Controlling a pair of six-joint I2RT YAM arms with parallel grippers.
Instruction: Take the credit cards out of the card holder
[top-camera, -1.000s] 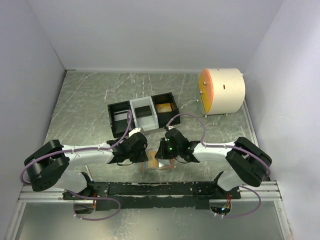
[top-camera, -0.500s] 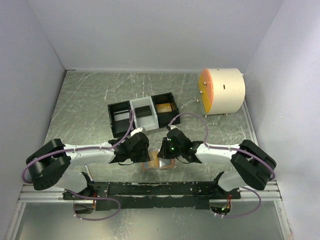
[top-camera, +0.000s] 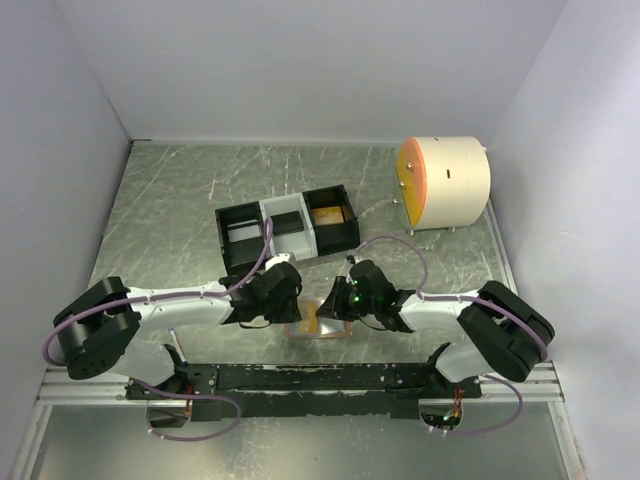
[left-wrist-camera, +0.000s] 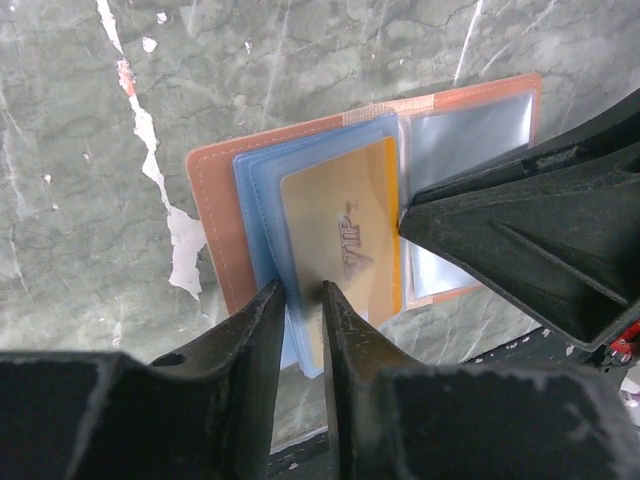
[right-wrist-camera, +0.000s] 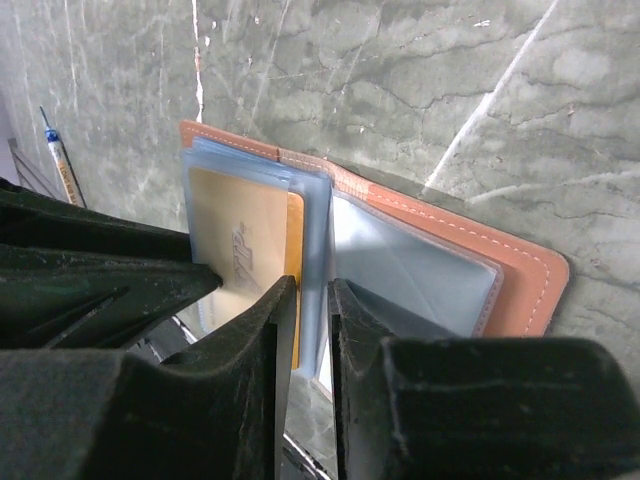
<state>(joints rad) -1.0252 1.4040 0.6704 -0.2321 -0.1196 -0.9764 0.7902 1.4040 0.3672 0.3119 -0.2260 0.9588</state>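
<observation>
Locate the card holder (top-camera: 322, 328) at the lower centre of the top view. It lies open on the table (top-camera: 170, 210), between the two wrists and just above the mounting rail (top-camera: 300, 378).

For the left gripper (left-wrist-camera: 300, 292), consult the left wrist view. Its fingers enter from the bottom edge and stand almost closed, with only a slim gap between them. The lower edge of the pale blue pocket sleeves (left-wrist-camera: 262, 200) sits in that gap, but the fingers are not gripping the card holder's sleeves. A gold credit card (left-wrist-camera: 345, 235) shows inside the topmost sleeve, its long side running up the frame and its lower corner just beside the right-hand finger. You cannot tell whether that finger pinches the card.

For the right gripper (right-wrist-camera: 312, 285), consult the right wrist view. Its fingers are likewise nearly closed, with one clear sleeve leaf standing upright between them at the holder's fold. Left of that leaf lies the stack with the gold card; right of it, a clear sleeve lies flat on the salmon cover.

The three-compartment tray (top-camera: 240, 208) sits at the upper centre and the white drum (top-camera: 455, 180) at the upper right, both well apart from the holder
</observation>
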